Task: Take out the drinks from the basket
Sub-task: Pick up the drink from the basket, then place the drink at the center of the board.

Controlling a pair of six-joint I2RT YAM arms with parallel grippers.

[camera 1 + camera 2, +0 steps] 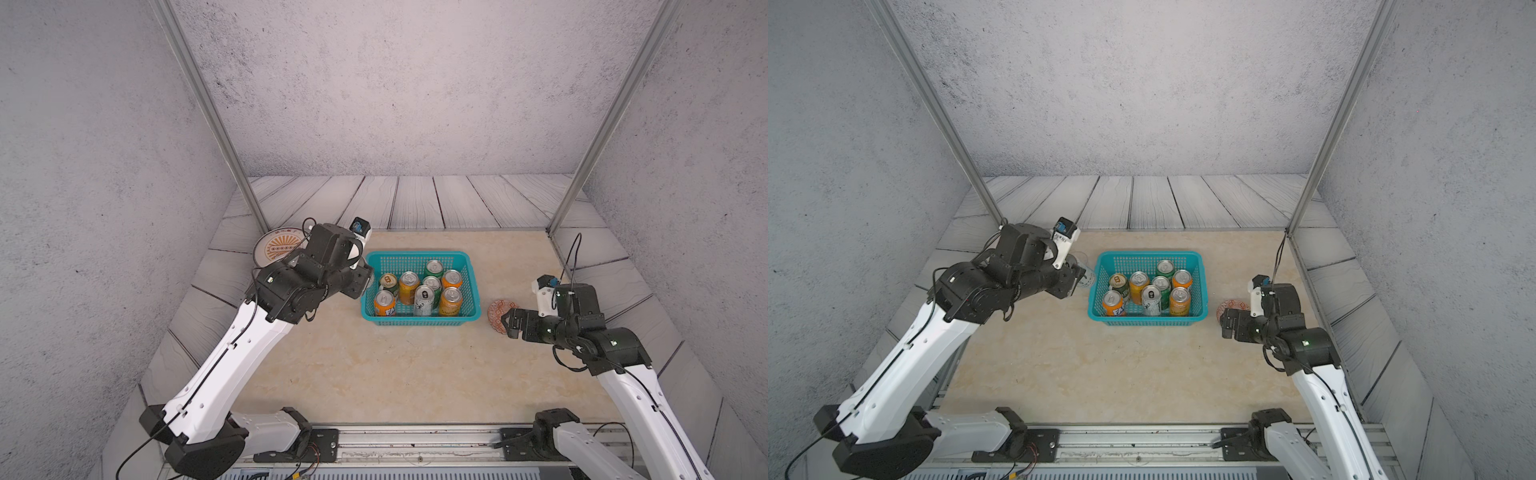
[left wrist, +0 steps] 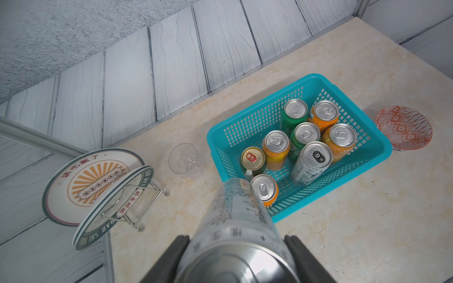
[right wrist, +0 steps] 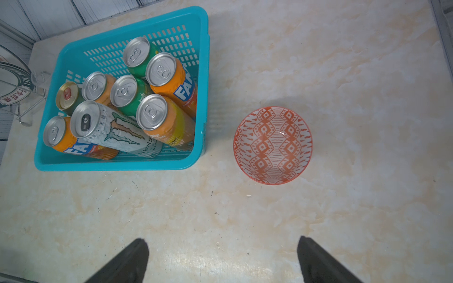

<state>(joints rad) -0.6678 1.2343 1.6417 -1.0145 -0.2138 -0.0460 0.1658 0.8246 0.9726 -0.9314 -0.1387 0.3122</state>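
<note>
8 cans (image 2: 276,141) in basket (image 2: 247,122); l gripper (image 2: 236,239) holds slim can (image 2: 235,208); r gripper (image 3: 221,240) spread.

Bright, even light from overhead; shadows are soft. The desk (image 3: 245,215) carries a pale glare by my right claw (image 3: 222,240). The slim can (image 2: 235,220) nearest my left wrist camera is blurred. Both top views stretch at the edges.

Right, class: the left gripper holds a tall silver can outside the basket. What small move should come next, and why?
Probably lower the tall silver can, clamped in the left gripper, onto bare table beside the basket, then release. The can is already out of the basket, and the clear cup and plate rack stand close by, so aim clear of them.
</note>
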